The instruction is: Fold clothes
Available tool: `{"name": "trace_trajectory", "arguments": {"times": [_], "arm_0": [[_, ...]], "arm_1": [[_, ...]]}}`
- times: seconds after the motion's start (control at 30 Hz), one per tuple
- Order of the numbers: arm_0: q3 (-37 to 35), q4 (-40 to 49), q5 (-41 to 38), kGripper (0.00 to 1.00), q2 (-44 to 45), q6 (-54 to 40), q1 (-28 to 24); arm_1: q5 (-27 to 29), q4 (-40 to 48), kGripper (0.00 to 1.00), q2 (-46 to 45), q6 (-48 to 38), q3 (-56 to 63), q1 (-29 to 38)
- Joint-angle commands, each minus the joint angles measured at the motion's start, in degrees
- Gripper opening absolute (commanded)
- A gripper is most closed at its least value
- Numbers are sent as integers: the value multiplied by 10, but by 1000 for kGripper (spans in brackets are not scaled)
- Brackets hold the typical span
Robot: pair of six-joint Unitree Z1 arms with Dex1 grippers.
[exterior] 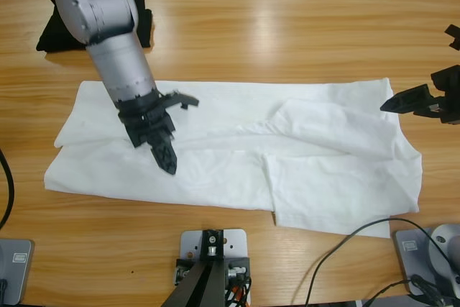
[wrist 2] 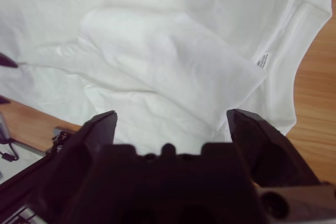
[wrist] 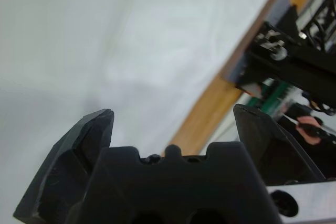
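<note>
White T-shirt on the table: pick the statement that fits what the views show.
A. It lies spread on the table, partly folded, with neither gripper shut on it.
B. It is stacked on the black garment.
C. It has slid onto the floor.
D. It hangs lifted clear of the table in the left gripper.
A: the white T-shirt lies across the wooden table with one flap folded over, and both the left gripper and the right gripper stand open, holding nothing.

Left silver-grey arm slants down from upper left; its black two-jawed gripper [exterior: 171, 134] spread wide, pointing downward. Right black two-jawed gripper [exterior: 402, 101] enters at right edge, jaws parted.
</note>
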State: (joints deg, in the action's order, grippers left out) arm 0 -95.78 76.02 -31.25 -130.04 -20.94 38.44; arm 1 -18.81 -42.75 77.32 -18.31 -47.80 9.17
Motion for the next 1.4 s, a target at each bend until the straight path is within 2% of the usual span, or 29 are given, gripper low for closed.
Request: {"name": "trace_trajectory", "arguments": {"times": [0.03, 0.1, 0.13, 0.17, 0.2, 0.33, 0.43, 0.47, 0.5, 0.6, 0.73, 0.93, 1.4], "arm_0": [[46, 7, -62, 890, -31, -13, 32], [41, 7, -64, 890, 6, -12, 32], [34, 6, -63, 892, 31, -12, 30], [26, 4, -58, 896, 57, -9, 29], [20, 1, -44, 910, 80, -6, 27], [18, -13, 15, 931, 107, 25, 27], [17, -16, 30, 931, 111, 51, 27], [17, -19, 33, 931, 114, 58, 27], [17, -24, 39, 931, 117, 69, 26], [17, -38, 54, 933, 121, 93, 26], [16, -51, 53, 936, 123, 107, 26], [19, -52, 54, 936, 122, 105, 23], [30, -54, 53, 936, 134, 104, 23]], "arm_1": [[8, 6, 853, 10, -6, 17, 8], [9, 8, 849, -2, -6, 15, 8], [8, 12, 761, -10, -6, 15, 9], [13, 20, 610, -14, -6, 15, 13], [17, 34, 571, -13, -6, 16, 16], [36, 75, 569, 44, -29, 25, 16], [2, 135, 586, 127, -55, 23, 16], [-18, 146, 686, 166, -52, 15, 16], [-29, 148, 720, 197, -38, 11, 17], [-43, 144, 720, 248, 20, -39, 20], [-43, 128, 720, 264, 64, -69, 21], [-55, 81, 711, 276, 72, -73, 32], [-50, 144, 713, 321, 62, -61, 19]]}}
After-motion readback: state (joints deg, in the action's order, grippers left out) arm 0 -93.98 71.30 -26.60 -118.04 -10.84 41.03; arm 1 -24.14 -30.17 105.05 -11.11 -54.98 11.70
